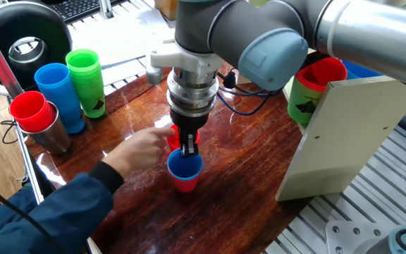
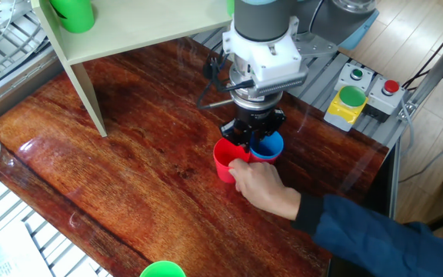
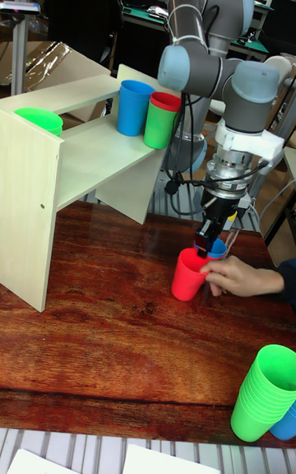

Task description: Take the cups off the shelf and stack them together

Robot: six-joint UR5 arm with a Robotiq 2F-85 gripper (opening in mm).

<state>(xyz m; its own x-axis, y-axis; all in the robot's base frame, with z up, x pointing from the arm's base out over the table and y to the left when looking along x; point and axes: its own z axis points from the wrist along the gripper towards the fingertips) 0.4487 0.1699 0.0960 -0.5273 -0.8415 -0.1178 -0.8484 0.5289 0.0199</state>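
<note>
Table [image 2: 129,177]: two cups [image 2: 246,156] side by side near its middle, gripper [image 2: 251,138] directly above them, a person's hand [image 2: 261,187] touching one cup, shelf [image 3: 90,153] standing on the table beside them, three cups [image 3: 150,118] on the shelf.

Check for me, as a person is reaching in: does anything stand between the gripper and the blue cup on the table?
Nothing visible does: the gripper is already down at the rim of the blue cup. A person's hand holds a red cup right beside the gripper, though, crowding it.
</note>
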